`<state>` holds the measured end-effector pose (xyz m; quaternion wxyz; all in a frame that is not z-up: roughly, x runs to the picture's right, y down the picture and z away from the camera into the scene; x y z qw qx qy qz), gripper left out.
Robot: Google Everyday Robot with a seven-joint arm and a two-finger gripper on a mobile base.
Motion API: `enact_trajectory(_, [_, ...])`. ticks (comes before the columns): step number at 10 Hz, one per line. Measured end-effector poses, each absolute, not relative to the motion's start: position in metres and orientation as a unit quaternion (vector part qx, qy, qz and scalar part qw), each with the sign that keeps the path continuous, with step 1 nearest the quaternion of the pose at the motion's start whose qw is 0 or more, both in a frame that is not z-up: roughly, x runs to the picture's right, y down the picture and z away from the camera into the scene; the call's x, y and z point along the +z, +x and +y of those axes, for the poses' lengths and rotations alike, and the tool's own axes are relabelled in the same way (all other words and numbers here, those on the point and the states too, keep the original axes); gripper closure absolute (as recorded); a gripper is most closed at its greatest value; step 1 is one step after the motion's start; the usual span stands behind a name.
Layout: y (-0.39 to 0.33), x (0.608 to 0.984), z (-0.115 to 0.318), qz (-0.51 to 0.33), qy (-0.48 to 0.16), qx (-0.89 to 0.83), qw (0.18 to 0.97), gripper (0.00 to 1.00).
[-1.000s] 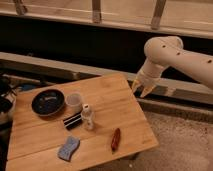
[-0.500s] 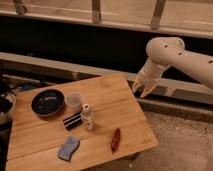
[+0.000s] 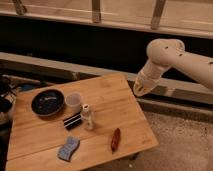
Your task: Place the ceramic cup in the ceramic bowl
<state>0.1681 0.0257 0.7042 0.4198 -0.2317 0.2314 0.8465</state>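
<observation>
Cup (image 3: pixel 73 100): small, plain white, no handle, upright on table (image 3: pixel 116 102), just right of dark blue bowl (image 3: pixel 34 104). Gripper (image 3: pixel 138 90) beyond table's right edge, near far corner; grip state unclear.

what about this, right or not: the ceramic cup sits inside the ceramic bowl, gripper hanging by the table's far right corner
No: the camera view shows the ceramic cup on the table beside the ceramic bowl, not inside. The gripper does hang by that corner.
</observation>
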Motion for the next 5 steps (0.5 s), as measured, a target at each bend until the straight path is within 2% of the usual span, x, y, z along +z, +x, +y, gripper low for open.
enact_trajectory(4, [0.124,0.719,0.029,0.191,-0.257,0.850,0.418,0.40])
enact_trajectory(5, [0.115,0.725,0.027,0.187,-0.257,0.849,0.421,0.32])
